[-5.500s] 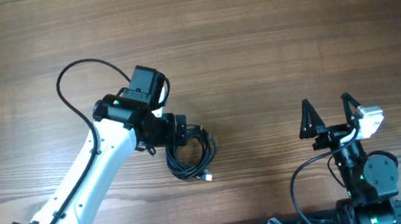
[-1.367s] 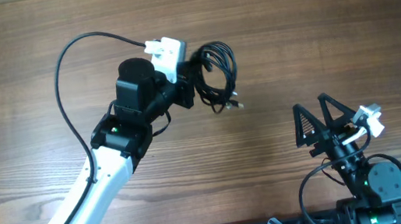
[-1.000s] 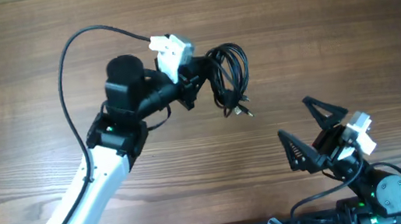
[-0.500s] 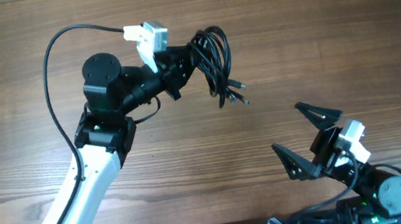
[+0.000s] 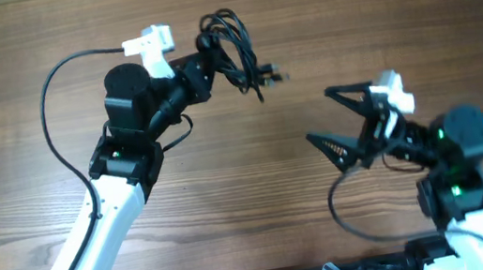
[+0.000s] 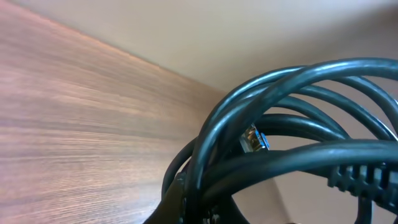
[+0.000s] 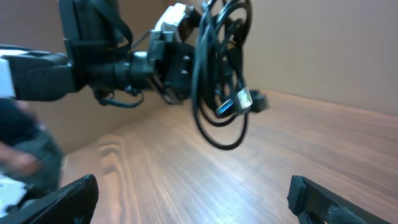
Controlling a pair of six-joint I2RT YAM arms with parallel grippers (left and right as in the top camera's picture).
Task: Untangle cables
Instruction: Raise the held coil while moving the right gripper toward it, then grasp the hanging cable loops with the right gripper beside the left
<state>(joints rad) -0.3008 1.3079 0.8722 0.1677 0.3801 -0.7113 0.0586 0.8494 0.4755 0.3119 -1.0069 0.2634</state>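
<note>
The cables (image 5: 233, 43) are a bundle of black loops hanging in the air above the far middle of the table, with silver-tipped plugs (image 5: 273, 77) dangling to the right. My left gripper (image 5: 205, 57) is shut on the bundle's left side. In the left wrist view the cables (image 6: 298, 81) fill the right half of the picture, and a small plug (image 6: 254, 140) shows between the loops. My right gripper (image 5: 319, 116) is raised, wide open and empty, right of and below the bundle, apart from it. The right wrist view looks at the cables (image 7: 217, 74) and the left gripper (image 7: 177, 62), between its own fingers (image 7: 71, 198).
The wooden table (image 5: 374, 3) lies under both arms. The left arm's thick camera wire (image 5: 49, 77) arcs out on the left. The right arm's wire (image 5: 343, 215) loops near the front edge. A pale wall (image 7: 323, 43) stands behind the table.
The left arm has carried the cable bundle up and toward the far side of the table. The right arm has risen from the front edge and swung left toward the bundle, still open.
</note>
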